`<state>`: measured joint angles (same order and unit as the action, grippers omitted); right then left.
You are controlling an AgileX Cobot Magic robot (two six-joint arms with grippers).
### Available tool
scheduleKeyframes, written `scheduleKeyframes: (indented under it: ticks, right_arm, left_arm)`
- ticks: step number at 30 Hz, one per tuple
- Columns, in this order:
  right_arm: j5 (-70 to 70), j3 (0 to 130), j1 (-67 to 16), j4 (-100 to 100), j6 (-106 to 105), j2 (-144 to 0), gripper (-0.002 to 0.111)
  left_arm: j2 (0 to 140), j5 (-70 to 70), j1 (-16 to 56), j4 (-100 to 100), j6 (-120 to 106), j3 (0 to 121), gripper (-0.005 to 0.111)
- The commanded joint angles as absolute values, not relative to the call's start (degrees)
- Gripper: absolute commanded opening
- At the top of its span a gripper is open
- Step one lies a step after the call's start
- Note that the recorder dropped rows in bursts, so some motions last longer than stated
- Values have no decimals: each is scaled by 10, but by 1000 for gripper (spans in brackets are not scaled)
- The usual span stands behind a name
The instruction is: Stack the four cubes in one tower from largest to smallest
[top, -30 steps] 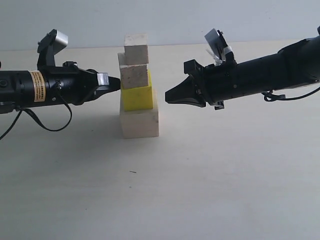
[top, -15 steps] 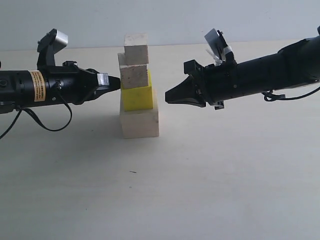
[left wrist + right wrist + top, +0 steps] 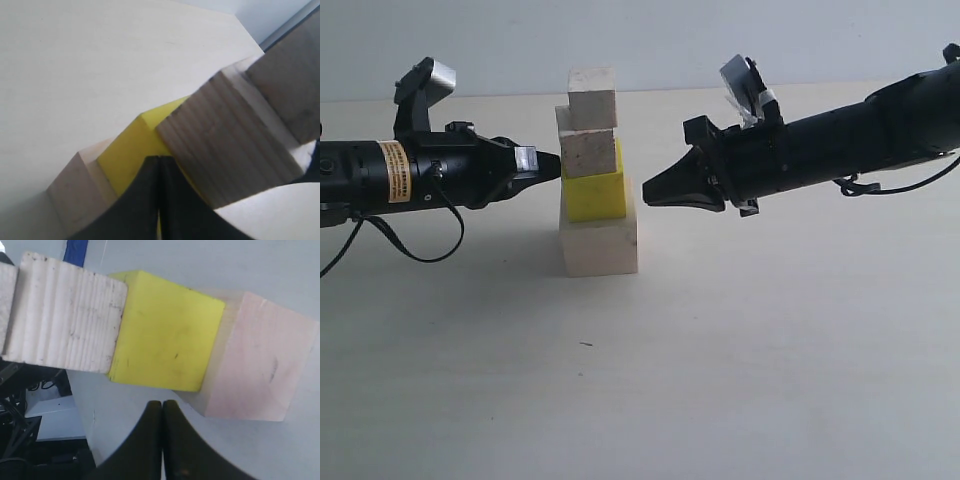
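Exterior view shows the tower (image 3: 601,232) on the worktop (image 3: 740,360): large pale cube (image 3: 600,250), yellow cube (image 3: 596,195), two small cubes (image 3: 593,97) slightly askew. Both hands are clenched and empty, left hand (image 3: 552,167) by the lower small cube (image 3: 588,153), right hand (image 3: 650,193) near the yellow cube, probably to nudge things square.

Pale large cube (image 3: 600,248), bright yellow medium cube (image 3: 595,197), greyish-beige small cubes (image 3: 588,153) (ridged grain)
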<state>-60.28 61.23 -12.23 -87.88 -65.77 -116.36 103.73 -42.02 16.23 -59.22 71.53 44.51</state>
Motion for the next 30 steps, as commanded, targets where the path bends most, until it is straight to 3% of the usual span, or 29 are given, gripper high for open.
scheduleKeyframes:
  ticks: [1, 30]
  right_arm:
    - [-622, 616, -134, -878, -659, -1164, 0]
    - [-568, 639, -147, -865, -660, -1168, 0]
  left_arm:
    - [1037, -422, 159, -585, 711, 448, 0]
    - [1037, -422, 159, -592, 713, 448, 0]
